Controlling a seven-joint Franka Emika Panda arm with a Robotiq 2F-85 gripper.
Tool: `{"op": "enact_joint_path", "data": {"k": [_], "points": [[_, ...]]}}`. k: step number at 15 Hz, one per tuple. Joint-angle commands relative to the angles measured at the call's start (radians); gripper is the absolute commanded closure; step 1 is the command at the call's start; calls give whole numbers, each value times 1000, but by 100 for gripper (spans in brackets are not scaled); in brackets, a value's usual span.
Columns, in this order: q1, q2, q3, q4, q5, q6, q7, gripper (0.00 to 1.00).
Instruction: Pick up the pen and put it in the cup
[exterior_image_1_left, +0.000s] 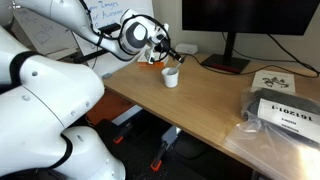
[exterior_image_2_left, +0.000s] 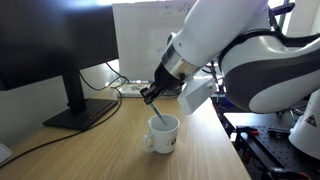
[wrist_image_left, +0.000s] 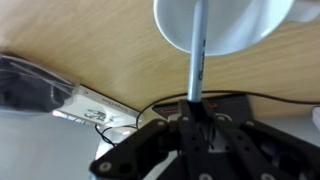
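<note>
Near the end of the desk (exterior_image_1_left: 200, 105) closest to the arm, a little in from its front edge, the pen (wrist_image_left: 197, 60) is held at a slant over the white cup (exterior_image_2_left: 165, 137). In the wrist view its far end reaches into the cup's round mouth. Its upper end is pinched between the fingers of the gripper (wrist_image_left: 198, 118), which are clamped tight on the shaft. In an exterior view the gripper (exterior_image_2_left: 150, 97) hangs just above the cup's rim and leans in from the arm's side. The cup rests on bare wood with its handle turned toward the monitor stand (exterior_image_2_left: 78, 112). The stand sits near the back edge, with dark cables trailing from it. Well apart, toward the opposite front corner, lies a clear plastic bag (exterior_image_1_left: 285, 115) holding a dark item, with printed sheets (exterior_image_1_left: 275, 80) behind it.
</note>
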Motion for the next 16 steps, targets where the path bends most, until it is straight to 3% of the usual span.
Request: {"op": "enact_joint_path", "data": {"k": [1, 5, 9, 16], "points": [[-20, 79, 7, 17, 17, -59, -42, 59], [-6, 137, -21, 11, 22, -81, -55, 30], [46, 250, -124, 17, 20, -210, -82, 0], [247, 463, -384, 34, -65, -349, -274, 0]]}}
